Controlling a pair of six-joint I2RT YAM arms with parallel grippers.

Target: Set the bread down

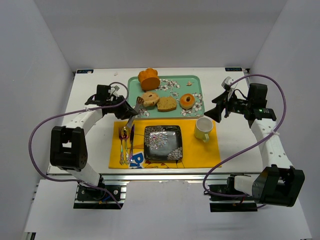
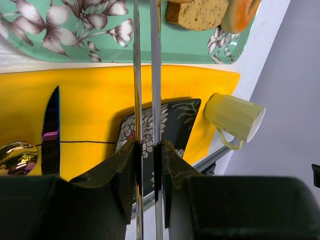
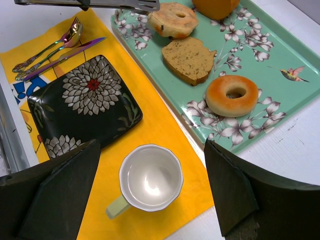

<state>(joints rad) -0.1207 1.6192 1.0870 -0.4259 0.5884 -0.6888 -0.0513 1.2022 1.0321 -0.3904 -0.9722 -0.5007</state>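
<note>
Left end effector [image 1: 124,106] clamped on tongs [image 1: 135,114], tips just beside bagel [image 1: 149,98] | right end effector [image 1: 219,111] fingers apart, empty, near mug [image 1: 202,128] | bagel, slice [image 1: 167,103], donut [image 1: 187,100] all on far tray [image 1: 192,80] | plate [image 1: 162,142] holds no bread | progress: nothing placed, all three left.

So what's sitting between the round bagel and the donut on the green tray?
The brown-crusted slice lies between the bagel and the donut, on the tray. The right wrist view shows it clearest.
</note>
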